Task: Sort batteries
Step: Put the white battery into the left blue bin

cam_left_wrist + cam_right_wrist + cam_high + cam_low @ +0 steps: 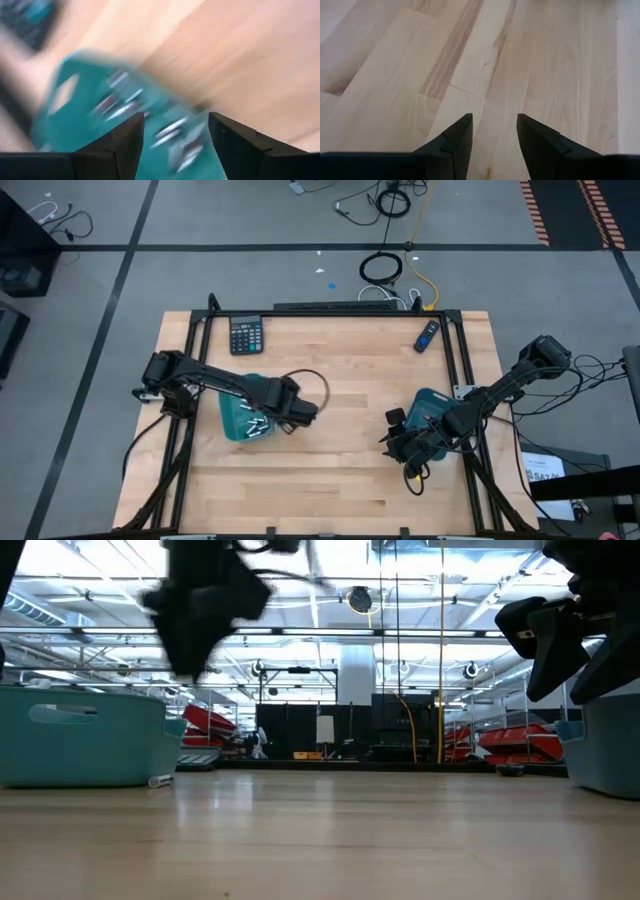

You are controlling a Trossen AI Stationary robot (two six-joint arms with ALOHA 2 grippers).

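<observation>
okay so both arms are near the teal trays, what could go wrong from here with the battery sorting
The left gripper hangs open over the left tray, where batteries lie bunched, so it could pinch two at once. One battery lies on the table beside that tray and could be missed. The right gripper is open over bare wood.

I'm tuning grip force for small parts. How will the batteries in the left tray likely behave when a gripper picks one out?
The batteries are tiny smooth cylinders, so one would probably roll or slip from the fingers. They lie heaped in the left tray, so neighbours may shift. The left gripper is open above them.
</observation>
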